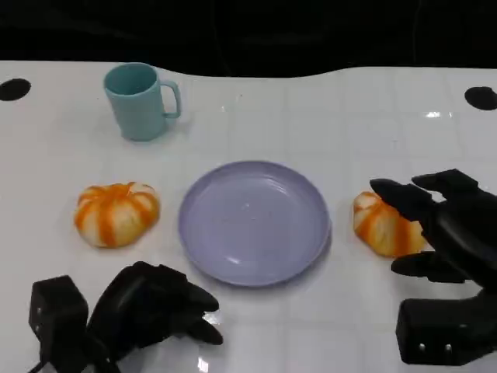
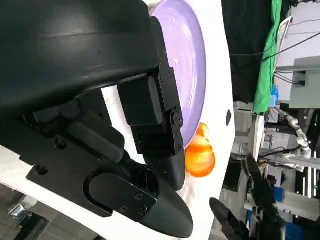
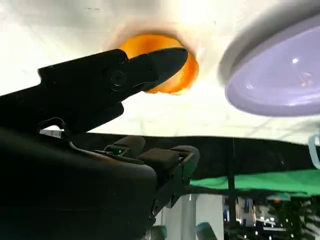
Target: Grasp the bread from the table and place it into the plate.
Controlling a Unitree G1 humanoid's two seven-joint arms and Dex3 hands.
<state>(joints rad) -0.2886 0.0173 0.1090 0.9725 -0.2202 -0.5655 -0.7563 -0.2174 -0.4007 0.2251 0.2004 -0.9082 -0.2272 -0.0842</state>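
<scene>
Two orange-striped bread rolls sit on the white counter (image 1: 326,116), one on either side of the purple plate (image 1: 254,221), so either arm could reach one. The right roll (image 1: 380,225) lies just beside the plate's rim, and the right hand (image 1: 439,225) hangs over it with its fingers spread, apparently readying a grasp, not yet closed on it. The left hand (image 1: 155,311) rests low near the counter's front edge, fingers curled in on nothing, well clear of the left roll (image 1: 116,214). A teal mug (image 1: 142,101) stands farther back, out of the way.
</scene>
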